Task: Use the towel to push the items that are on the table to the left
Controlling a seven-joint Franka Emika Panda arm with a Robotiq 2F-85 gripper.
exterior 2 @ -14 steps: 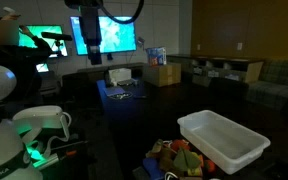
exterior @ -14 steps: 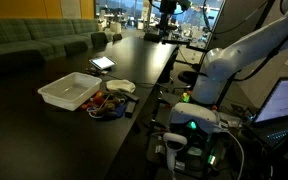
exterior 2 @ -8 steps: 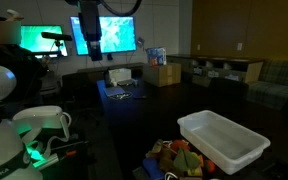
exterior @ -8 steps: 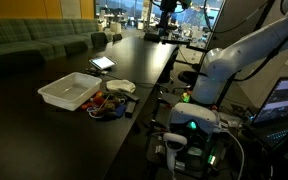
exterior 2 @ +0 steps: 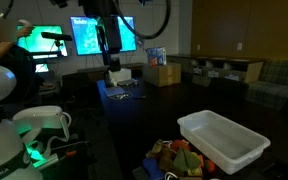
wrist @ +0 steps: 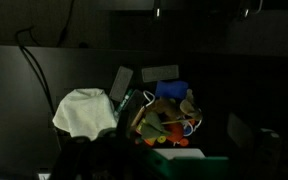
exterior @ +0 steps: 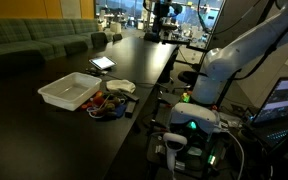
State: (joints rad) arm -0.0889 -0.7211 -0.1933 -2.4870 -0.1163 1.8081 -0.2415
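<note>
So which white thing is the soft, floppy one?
The towel, crumpled beside the colourful items. The other white thing, the tray, is a stiff rectangle with straight walls.

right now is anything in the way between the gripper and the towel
Nothing visible does. The gripper hangs high above the area around the items; the towel lies uncovered beside the items. The white tray sits beside the items, off that path.
</note>
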